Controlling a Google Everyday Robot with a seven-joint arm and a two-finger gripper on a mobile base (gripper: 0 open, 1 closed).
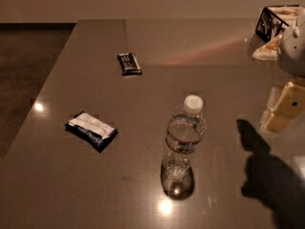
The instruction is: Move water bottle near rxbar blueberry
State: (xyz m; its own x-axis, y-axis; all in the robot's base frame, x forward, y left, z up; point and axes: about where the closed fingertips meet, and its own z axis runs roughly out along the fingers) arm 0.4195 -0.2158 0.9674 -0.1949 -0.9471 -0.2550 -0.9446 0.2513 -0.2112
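The water bottle (183, 144) stands upright on the grey table (205, 56), right of centre and toward the front; it is clear, with a white cap and a reddish band. The rxbar blueberry (91, 130), dark blue with a whitish panel, lies flat to the bottle's left, well apart from it. My gripper (282, 108), cream-coloured, hangs at the right edge of the camera view, above the table and to the right of the bottle. It touches nothing and casts a dark shadow on the table below it.
A small black bar with white markings (129, 63) lies farther back, left of centre. A dark box with a pale bag (272, 25) sits at the back right corner. The table's left edge runs diagonally, with dark floor (24, 61) beyond it.
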